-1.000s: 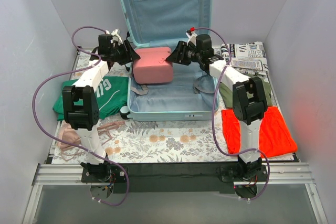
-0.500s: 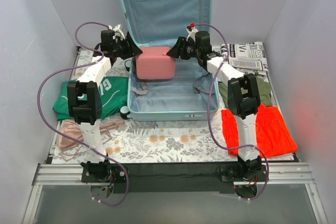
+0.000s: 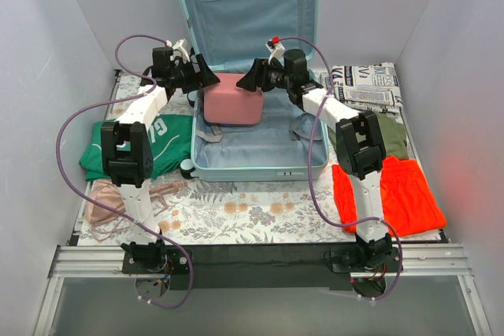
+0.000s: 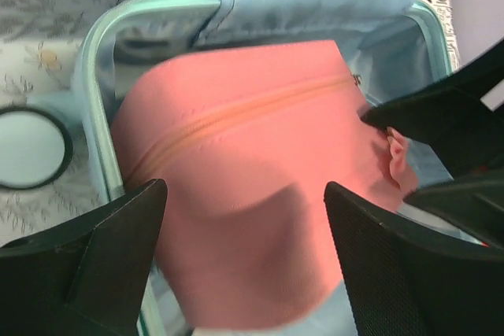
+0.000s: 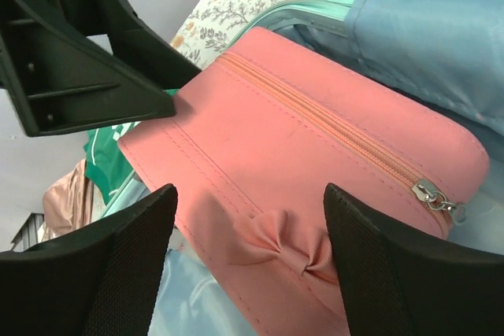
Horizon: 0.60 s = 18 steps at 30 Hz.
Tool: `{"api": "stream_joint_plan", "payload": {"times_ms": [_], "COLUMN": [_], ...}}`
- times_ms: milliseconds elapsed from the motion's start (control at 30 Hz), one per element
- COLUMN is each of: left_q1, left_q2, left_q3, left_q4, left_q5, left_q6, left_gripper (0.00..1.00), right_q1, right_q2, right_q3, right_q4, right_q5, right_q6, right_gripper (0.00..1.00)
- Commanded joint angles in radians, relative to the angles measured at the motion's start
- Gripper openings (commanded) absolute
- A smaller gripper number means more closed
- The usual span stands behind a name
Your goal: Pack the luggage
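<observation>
The pale mint suitcase (image 3: 253, 164) lies open at the back, its lid upright against the wall. A pink zip pouch with a bow (image 3: 233, 98) sits in the suitcase's back left corner; it fills the left wrist view (image 4: 252, 194) and the right wrist view (image 5: 315, 155). My left gripper (image 3: 206, 78) is open at the pouch's left edge, fingers spread wide. My right gripper (image 3: 250, 80) is open at the pouch's right edge, its fingers either side of the bow (image 5: 285, 248), not closed on it.
A green shirt (image 3: 161, 143) and a beige garment (image 3: 102, 202) lie left of the suitcase. An orange garment (image 3: 413, 194), an olive one (image 3: 394, 135) and a newsprint-pattern item (image 3: 366, 84) lie right. White walls close in on three sides.
Both grippers opened wider at the sides of the pink pouch, which stayed in the suitcase's back left corner. The right gripper has shifted further left.
</observation>
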Motion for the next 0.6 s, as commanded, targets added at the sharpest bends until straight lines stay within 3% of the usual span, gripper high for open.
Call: {"api": "stream_joint_plan", "payload": {"times_ms": [0, 167, 267, 333, 467, 567], "left_q1": [0.064, 0.116, 0.116, 0.113, 0.065, -0.064], "left_q2": [-0.151, -0.268, -0.34, -0.355, -0.397, -0.478], "left_q3": [-0.026, -0.087, -0.12, -0.127, -0.159, -0.247], "left_q4": [-0.071, -0.183, -0.241, -0.313, -0.428, -0.479], "left_q5": [0.096, 0.169, 0.189, 0.209, 0.212, 0.131], "left_q6": [0.016, 0.178, 0.24, 0.297, 0.438, 0.573], "left_gripper": [0.81, 0.81, 0.75, 0.58, 0.39, 0.28], "right_q1": [0.021, 0.018, 0.016, 0.013, -0.004, -0.03], "right_q2": [-0.052, -0.119, -0.19, -0.253, -0.331, -0.371], "right_q3": [0.04, 0.059, 0.018, -0.051, -0.149, -0.205], "right_q4": [-0.032, -0.052, -0.089, -0.102, -0.171, -0.274], "right_q5": [-0.037, -0.043, -0.038, -0.018, 0.009, 0.031], "right_q6": [-0.047, -0.096, -0.113, -0.13, -0.133, -0.113], "right_gripper": [0.82, 0.82, 0.84, 0.84, 0.79, 0.63]}}
